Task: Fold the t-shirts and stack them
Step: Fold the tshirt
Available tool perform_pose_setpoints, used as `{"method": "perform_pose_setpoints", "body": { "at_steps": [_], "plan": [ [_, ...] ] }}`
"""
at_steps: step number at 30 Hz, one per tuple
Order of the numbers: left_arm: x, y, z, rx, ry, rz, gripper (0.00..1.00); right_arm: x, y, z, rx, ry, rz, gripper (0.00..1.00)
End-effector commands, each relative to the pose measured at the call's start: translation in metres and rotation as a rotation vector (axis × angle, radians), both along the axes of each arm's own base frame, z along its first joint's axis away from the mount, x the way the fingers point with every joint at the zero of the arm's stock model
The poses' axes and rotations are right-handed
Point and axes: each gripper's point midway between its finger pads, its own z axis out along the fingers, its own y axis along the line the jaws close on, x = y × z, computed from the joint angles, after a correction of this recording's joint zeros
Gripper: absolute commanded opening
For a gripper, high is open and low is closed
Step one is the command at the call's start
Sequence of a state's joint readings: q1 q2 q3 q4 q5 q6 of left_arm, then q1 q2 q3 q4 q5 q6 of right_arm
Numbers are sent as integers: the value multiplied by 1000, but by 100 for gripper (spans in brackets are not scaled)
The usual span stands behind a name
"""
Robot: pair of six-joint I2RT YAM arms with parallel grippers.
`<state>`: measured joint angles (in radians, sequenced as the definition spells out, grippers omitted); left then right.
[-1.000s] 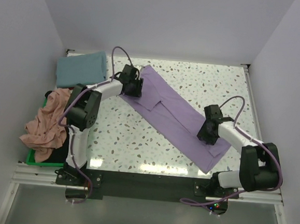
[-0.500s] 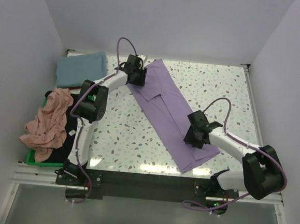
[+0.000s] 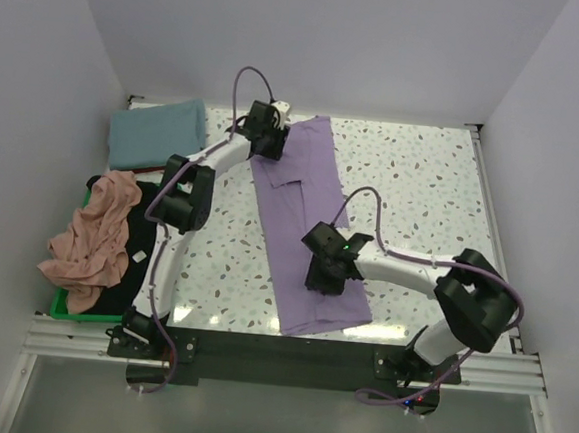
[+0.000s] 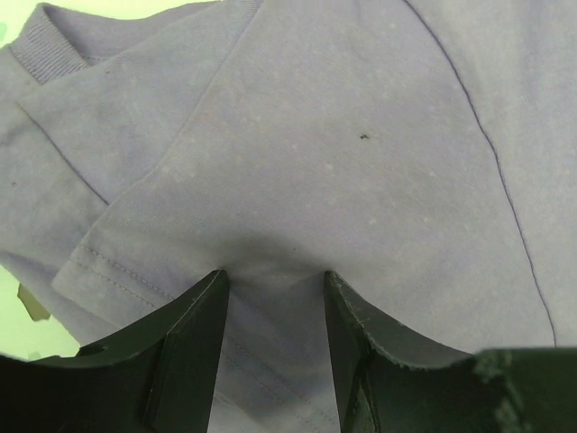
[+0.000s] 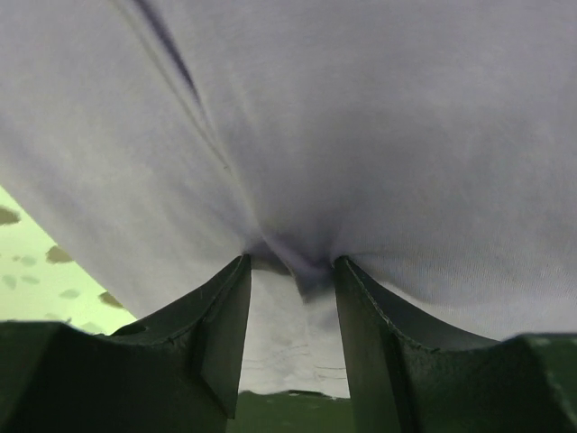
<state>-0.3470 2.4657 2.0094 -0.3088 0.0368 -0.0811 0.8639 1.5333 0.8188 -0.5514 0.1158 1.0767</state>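
A lavender t-shirt [image 3: 304,218] lies folded into a long strip, running from the far middle of the table towards the near edge. My left gripper [image 3: 272,151] presses down on its far end near the collar [image 4: 45,50]. The jaws stand apart on the cloth [image 4: 361,135], which dips between the fingertips [image 4: 275,275]. My right gripper [image 3: 325,276] presses on the near end. Its jaws are also apart [image 5: 290,263], with a small pucker of cloth [image 5: 361,108] between them. A folded teal t-shirt [image 3: 156,132] lies at the far left. A salmon pink t-shirt [image 3: 92,236] and a black t-shirt [image 3: 138,255] are heaped at the left.
A green bin [image 3: 69,310] sits at the left edge under the pink and black shirts. White walls close in the speckled table [image 3: 422,187] on three sides. Both arms' cables arch over the table.
The lavender shirt has swung from a diagonal lie to nearly straight front to back. My right gripper slid left with its near end. My left gripper moved slightly right and farther back.
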Motion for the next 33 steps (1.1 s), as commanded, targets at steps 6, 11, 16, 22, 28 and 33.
{"method": "perform_pose_setpoints", "body": {
  "at_steps": [6,11,16,22,28,33],
  "plan": [
    [-10,16,-72,63,124,-49,54,-53,69,-30,-19,156,152,46],
    [0,8,-64,36,93,-70,54,-55,97,-32,-12,150,208,46],
    [6,3,-41,3,55,-71,62,-38,97,-14,-55,68,235,46],
    [15,-12,28,-90,-50,-91,76,-20,88,25,-132,-27,296,47],
    [13,-21,151,-196,-225,-117,89,-15,70,72,-148,-106,330,51],
    [-34,-10,188,-236,-172,-85,89,-34,38,71,-154,-75,302,53]
  ]
}}
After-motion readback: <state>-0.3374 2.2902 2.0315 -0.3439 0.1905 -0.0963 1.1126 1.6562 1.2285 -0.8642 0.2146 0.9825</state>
